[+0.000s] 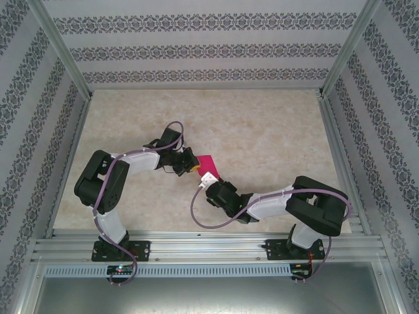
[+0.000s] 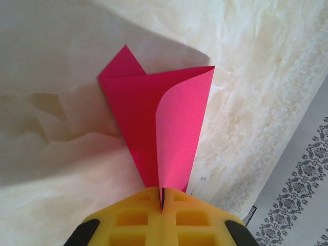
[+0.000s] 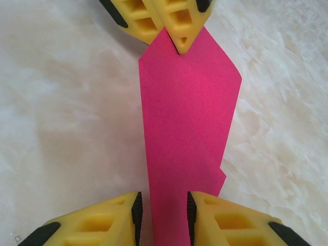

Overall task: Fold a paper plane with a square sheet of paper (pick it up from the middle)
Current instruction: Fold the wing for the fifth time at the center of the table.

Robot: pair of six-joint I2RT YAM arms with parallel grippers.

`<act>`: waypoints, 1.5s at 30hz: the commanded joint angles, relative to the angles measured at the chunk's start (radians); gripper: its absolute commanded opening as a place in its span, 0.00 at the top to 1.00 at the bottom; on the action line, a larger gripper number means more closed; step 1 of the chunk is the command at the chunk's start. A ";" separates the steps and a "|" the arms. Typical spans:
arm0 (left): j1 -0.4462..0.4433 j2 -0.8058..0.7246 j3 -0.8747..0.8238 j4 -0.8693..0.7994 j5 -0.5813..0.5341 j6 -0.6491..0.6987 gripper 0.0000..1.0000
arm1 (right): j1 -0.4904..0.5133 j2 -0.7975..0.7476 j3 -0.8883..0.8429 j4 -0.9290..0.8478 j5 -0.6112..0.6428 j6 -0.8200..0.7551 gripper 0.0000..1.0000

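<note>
Yellow and waffle-ribbed, our left gripper (image 2: 162, 197) is clamped on the narrow end of the square sheet of paper (image 2: 154, 118), which fans toward twelve o'clock as a thin, matte magenta cone with one flap curling over, above the pale marbled table (image 1: 262, 124) near its middle. Our right gripper (image 3: 163, 210) stands narrowly parted at six o'clock of its own view, the paper's other end between its pads, apparently unpinched. With one small grip on such limp paper, we judge the loose flap could spring open or the sheet twist, spoiling the crease.
</note>
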 commanded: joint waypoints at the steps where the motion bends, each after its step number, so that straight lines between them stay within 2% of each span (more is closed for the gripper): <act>1: -0.002 -0.004 0.025 -0.037 0.003 0.022 1.00 | 0.003 0.040 0.034 0.015 0.036 -0.043 0.68; 7: -0.001 -0.003 0.026 -0.040 0.006 0.023 1.00 | 0.003 0.084 0.075 0.030 0.106 -0.077 0.72; 21: -0.002 -0.001 0.030 -0.049 0.006 0.031 1.00 | -0.002 0.097 0.070 0.025 0.123 -0.057 0.78; 29: -0.002 -0.004 0.034 -0.059 0.004 0.034 1.00 | -0.003 0.106 0.076 0.017 0.122 -0.045 0.86; 37: -0.003 -0.015 0.033 -0.075 -0.006 0.041 1.00 | -0.007 0.103 0.076 0.008 0.090 -0.009 1.00; 39: -0.001 -0.026 0.031 -0.086 -0.018 0.049 0.97 | -0.013 0.097 0.073 0.009 0.069 0.013 1.00; 42: 0.001 -0.066 0.030 -0.139 -0.069 0.075 0.87 | -0.030 0.067 0.063 0.003 -0.011 0.068 1.00; 45: 0.007 -0.127 0.027 -0.209 -0.152 0.105 0.68 | -0.059 0.031 0.053 0.008 -0.135 0.149 1.00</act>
